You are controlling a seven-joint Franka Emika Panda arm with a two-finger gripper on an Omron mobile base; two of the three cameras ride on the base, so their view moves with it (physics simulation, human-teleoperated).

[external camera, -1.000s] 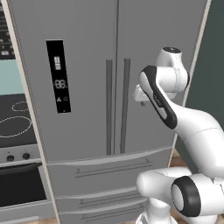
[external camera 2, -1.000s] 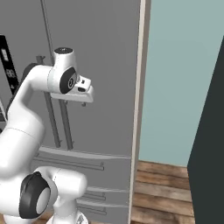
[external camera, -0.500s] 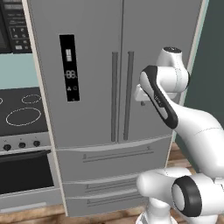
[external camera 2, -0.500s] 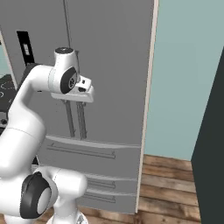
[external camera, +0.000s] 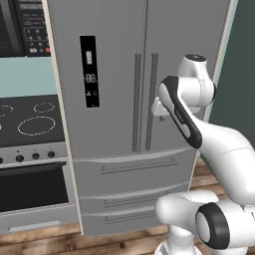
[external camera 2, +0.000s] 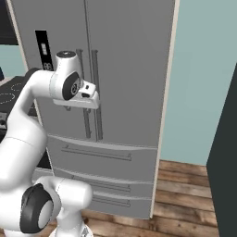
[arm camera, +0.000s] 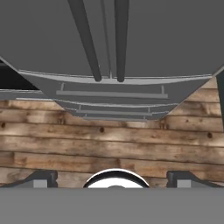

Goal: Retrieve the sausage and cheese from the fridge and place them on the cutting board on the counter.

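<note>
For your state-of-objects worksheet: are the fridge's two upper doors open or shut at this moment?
Shut. Both doors of the fridge sit flush, their two bar handles side by side, and no interior shows.

Off to the left of my fingers stood a black-topped stove (external camera: 27, 119) with white burner rings, a row of dark knobs (external camera: 20, 158) along its front and a dark oven window (external camera: 32, 191) beneath. Above it hung a black microwave (external camera: 22, 27). Below my fingers ran a wooden plank floor (arm camera: 109, 144). To the right rose a pale teal wall (external camera 2: 203, 78), with a dark panel (external camera 2: 224, 162) at the far right.
</note>
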